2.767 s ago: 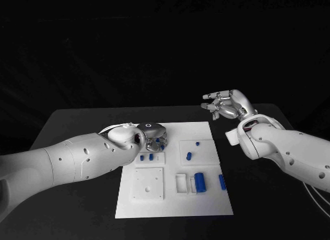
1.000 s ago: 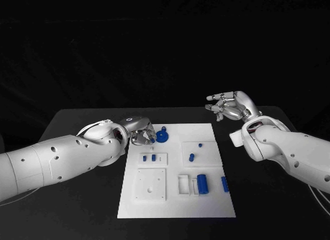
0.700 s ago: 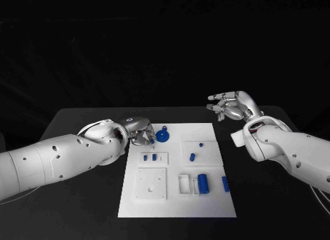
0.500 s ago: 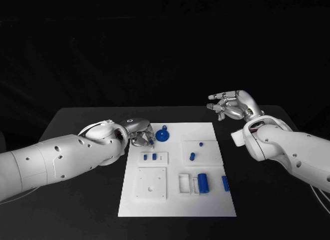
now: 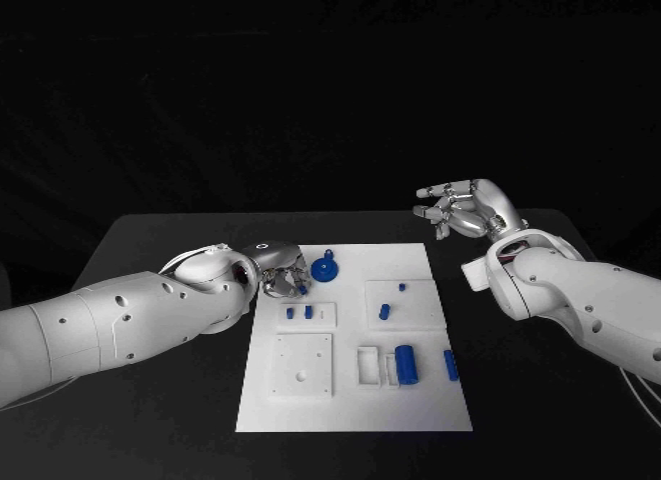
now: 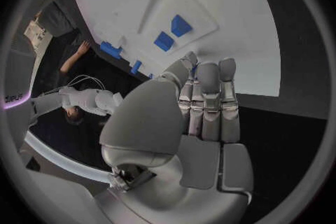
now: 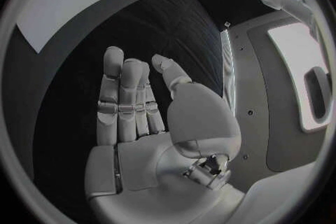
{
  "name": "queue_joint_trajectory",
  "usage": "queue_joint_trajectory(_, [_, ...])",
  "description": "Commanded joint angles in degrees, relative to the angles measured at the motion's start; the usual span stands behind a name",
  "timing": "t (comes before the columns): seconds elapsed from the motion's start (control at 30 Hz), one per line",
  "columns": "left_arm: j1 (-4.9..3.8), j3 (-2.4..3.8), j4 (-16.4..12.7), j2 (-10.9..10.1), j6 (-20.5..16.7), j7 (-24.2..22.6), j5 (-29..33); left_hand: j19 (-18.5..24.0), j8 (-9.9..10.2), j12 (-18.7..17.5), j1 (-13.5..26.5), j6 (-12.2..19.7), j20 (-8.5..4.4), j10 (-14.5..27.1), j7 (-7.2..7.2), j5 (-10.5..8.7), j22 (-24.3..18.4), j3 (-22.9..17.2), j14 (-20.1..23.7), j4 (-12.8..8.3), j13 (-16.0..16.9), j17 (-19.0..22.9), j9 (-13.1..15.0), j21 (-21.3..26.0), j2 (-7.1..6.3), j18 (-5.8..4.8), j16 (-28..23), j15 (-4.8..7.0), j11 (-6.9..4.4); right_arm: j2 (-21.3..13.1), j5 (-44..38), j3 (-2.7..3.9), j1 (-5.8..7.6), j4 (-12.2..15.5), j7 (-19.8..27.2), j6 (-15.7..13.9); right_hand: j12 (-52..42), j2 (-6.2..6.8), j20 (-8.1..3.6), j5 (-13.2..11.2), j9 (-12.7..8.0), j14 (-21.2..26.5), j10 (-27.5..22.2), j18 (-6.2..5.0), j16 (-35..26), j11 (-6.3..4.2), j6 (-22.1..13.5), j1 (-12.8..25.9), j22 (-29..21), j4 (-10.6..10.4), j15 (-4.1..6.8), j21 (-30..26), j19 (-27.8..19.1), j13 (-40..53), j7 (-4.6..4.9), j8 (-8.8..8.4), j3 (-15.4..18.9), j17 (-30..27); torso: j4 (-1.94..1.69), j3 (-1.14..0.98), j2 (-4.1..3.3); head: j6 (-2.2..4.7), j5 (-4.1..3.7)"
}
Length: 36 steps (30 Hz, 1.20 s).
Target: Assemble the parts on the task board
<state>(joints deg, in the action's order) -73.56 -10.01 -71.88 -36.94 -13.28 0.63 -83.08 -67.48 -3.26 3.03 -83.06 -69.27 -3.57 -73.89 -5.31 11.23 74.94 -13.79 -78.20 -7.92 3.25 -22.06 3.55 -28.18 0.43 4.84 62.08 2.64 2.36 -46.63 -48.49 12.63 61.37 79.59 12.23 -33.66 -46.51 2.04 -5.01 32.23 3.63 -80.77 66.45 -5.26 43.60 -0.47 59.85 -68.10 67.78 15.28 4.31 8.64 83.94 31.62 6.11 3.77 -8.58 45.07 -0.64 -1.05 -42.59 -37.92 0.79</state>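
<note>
Only the right silver hand empty beside the white rectangular task board [image 5: 356,340], which lies on the black table [image 5: 157,250].

The left hand [image 5: 283,272] is seen at the board's far left edge with fingers straight and held together, a small blue peg gripped — just beside the round blue knobbed part [image 5: 326,269], contact not discernible. The right hand [image 5: 463,211] is raised beyond the far right corner, fingers loosely extended and empty. Small blue parts — a cylinder [image 5: 405,364], a bar [image 5: 450,365], small pegs [image 5: 299,313] — are seated across the board.
</note>
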Motion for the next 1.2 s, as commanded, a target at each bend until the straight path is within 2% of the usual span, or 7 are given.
queue_joint_trajectory(0.03, [0.10,-0.05,0.02,0.10,0.86,-0.25,-0.52,0.20,-0.32,0.30,-0.04,-0.32,-0.11,-0.22,-0.11,-0.11,1.24,0.01,-0.06,-0.25,0.07,-0.07,0.09,-0.40,0.31,0.69,-0.20,0.00,0.03,0.04,-0.49,0.03,-0.03,0.04,0.50,0.69,-0.08,0.40,-0.39,0.33,-0.06,-0.16,-0.43,-0.29,-0.27,-0.09,-0.05,0.40,0.14,0.00,0.06,0.01,1.75,-0.06,0.18,-0.25,-0.42,0.09,-0.08,-0.01,0.04,-0.06,-0.07])
queue_joint_trajectory(0.67, [0.13,-0.45,0.37,0.43,1.78,0.24,-0.51,0.29,-0.32,0.29,-0.01,-0.21,-0.11,-0.11,-0.14,-0.31,1.22,0.05,-0.03,-0.25,0.07,-0.12,0.09,-0.50,0.36,0.68,-0.30,0.00,0.07,0.06,-0.50,0.03,-0.03,0.10,0.50,0.68,-0.08,0.40,-0.39,0.33,-0.06,-0.16,-0.43,-0.29,-0.27,-0.09,-0.05,0.40,0.14,0.00,0.06,0.01,1.75,-0.06,0.18,-0.25,-0.42,0.09,-0.01,-0.04,-0.01,-0.07,-0.10])
queue_joint_trajectory(0.87, [0.13,-0.97,0.72,0.88,1.80,0.36,-0.51,0.25,-0.31,0.30,-0.05,-0.16,-0.11,-0.06,-0.14,-0.29,1.21,0.05,-0.04,-0.26,0.07,-0.15,0.09,-0.54,0.39,0.69,-0.29,-0.01,0.08,0.07,-0.50,0.03,-0.03,0.12,0.51,0.68,-0.08,0.40,-0.39,0.33,-0.06,-0.16,-0.43,-0.29,-0.27,-0.09,-0.05,0.40,0.14,0.00,0.06,0.01,1.75,-0.06,0.18,-0.25,-0.42,0.09,0.03,0.00,-0.01,-0.08,-0.21])
queue_joint_trajectory(1.03, [0.13,-1.29,0.93,1.22,2.05,0.46,-0.51,0.23,-0.32,0.30,-0.11,-0.15,-0.11,-0.07,-0.14,-0.27,1.22,0.02,-0.05,-0.31,0.07,-0.18,0.09,-0.59,0.41,0.72,-0.30,0.00,0.08,0.05,-0.50,0.03,-0.03,0.13,0.51,0.70,-0.08,0.40,-0.39,0.33,-0.06,-0.16,-0.43,-0.29,-0.27,-0.09,-0.05,0.40,0.14,0.00,0.06,0.01,1.75,-0.06,0.18,-0.25,-0.42,0.09,0.09,-0.05,-0.05,-0.12,-0.30])
queue_joint_trajectory(1.2, [0.13,-1.55,1.13,1.48,3.26,0.81,-0.63,0.26,-0.32,0.31,-0.16,-0.13,-0.10,-0.07,-0.16,-0.27,1.23,-0.03,-0.02,-0.38,0.07,-0.20,0.09,-0.64,0.42,0.74,-0.32,-0.01,0.10,0.02,-0.50,0.03,-0.03,0.14,0.50,0.72,-0.08,0.40,-0.39,0.33,-0.06,-0.16,-0.43,-0.29,-0.27,-0.09,-0.05,0.40,0.14,0.00,0.06,0.01,1.75,-0.06,0.18,-0.25,-0.42,0.09,0.01,-0.07,0.01,-0.18,-0.35])
